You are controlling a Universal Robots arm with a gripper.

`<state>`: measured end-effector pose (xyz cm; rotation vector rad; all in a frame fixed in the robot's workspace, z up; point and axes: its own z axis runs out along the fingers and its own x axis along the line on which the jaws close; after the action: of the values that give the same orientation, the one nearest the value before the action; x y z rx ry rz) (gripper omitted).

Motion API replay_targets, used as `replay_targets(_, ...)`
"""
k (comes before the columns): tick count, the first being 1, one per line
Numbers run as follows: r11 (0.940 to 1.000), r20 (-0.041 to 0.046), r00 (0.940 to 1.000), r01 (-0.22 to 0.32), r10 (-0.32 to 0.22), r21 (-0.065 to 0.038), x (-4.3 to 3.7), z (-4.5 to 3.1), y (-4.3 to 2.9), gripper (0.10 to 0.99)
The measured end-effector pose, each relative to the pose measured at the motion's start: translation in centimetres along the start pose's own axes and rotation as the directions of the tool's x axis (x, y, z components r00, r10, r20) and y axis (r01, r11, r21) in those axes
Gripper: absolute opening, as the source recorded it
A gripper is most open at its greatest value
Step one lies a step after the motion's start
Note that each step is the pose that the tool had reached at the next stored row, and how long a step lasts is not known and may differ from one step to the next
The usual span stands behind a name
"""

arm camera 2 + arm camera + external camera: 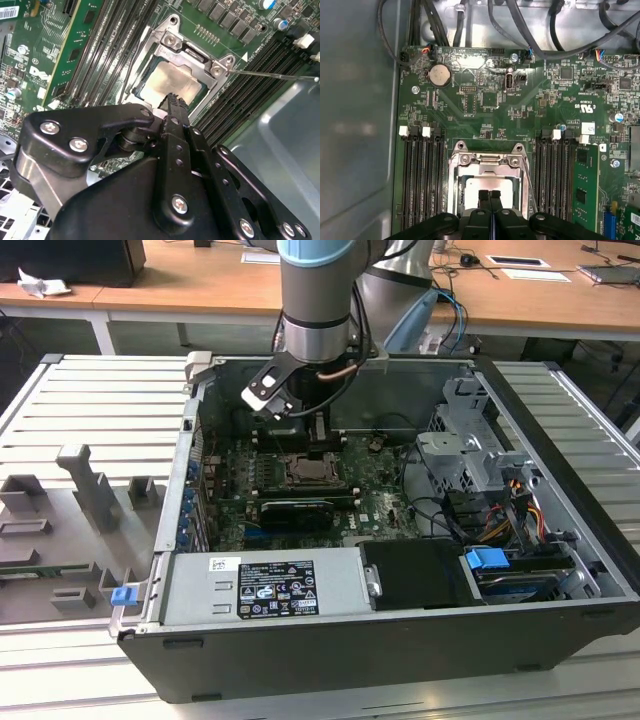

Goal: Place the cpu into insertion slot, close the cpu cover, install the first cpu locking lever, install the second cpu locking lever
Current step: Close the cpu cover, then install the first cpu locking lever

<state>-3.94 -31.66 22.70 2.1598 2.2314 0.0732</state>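
A grey slatted metal table (90, 420) carries a black open computer case (400, 655) across its middle, and the grey-and-blue robot arm (318, 300) reaches down into it over the green circuit board (485, 105). Towards the middle of that board, between two banks of long black memory slots, sits the square dark insertion slot with its metal rim (452, 190). The thin silvery-grey windowed cpu cover (487, 162) appears to lie down over the slot, and the flat pale silvery-beige cpu (172, 82) shows through its window, already seated. A thin bare metal locking lever (275, 76) stands out from one corner of the socket, seemingly not latched. The black pincer (489, 194) has its fingers pressed together, holding nothing, its tip just over the cover's edge. By my judgement the cover is being pressed shut; doing that well means pushing straight down on the frame, never on the chip, and keeping the plate flat.
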Motion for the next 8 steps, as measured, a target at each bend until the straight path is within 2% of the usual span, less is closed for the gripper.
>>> replay_targets(8, 1.0000, 0.0002, 1.0000, 0.000, 0.000, 0.000, 0.01, -0.03, -0.26, 0.106)
